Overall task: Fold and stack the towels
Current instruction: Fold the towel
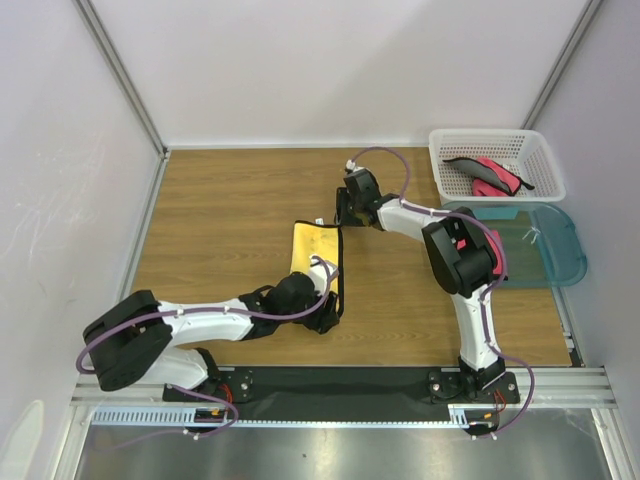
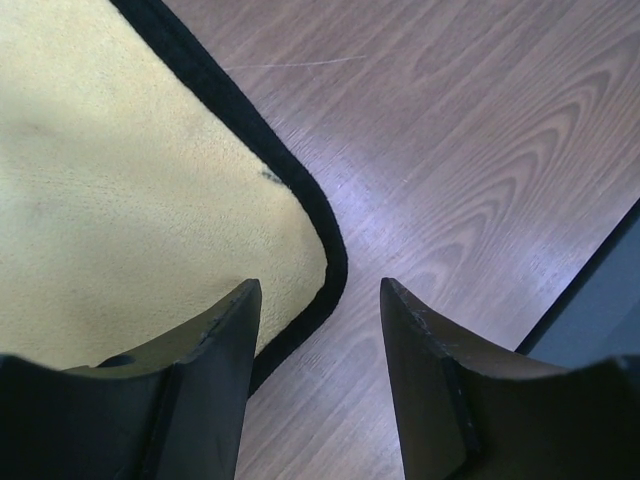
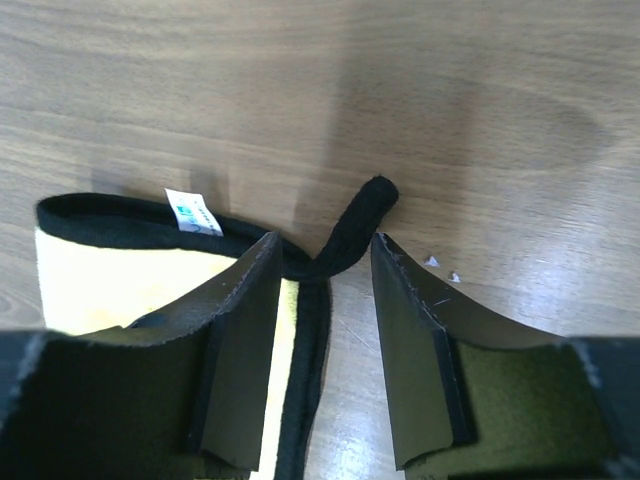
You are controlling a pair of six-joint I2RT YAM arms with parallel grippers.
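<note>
So there's a soft rectangular yellow towel (image 1: 312,258) with black edging lying in the middle of the wooden tabletop (image 1: 220,200). From above it reads as a narrow rectangle, and both arms are parked along its right-hand edge.

The left gripper (image 2: 320,290) sits at the near right corner with its fingers partway apart. One finger is over the yellow pile, the other is over bare wood, and the rounded black corner is right in the gap. Nothing's pinched there as far as I can see.

The right gripper (image 3: 325,245) is at the far right corner, also roughly half open. A curl of the black edging pokes up between its fingers, but they aren't closed on it, so I wouldn't call that a grip. There's a small white tag (image 3: 193,212) on the towel's far edge, just left of that gripper.

Over at the far right of the table, a white lattice plastic basket (image 1: 445,150) has some pink-red towels (image 1: 490,175) bunched inside. A teal translucent tub (image 1: 555,255) sits just in front of it. I can't tell if the two touch.
</note>
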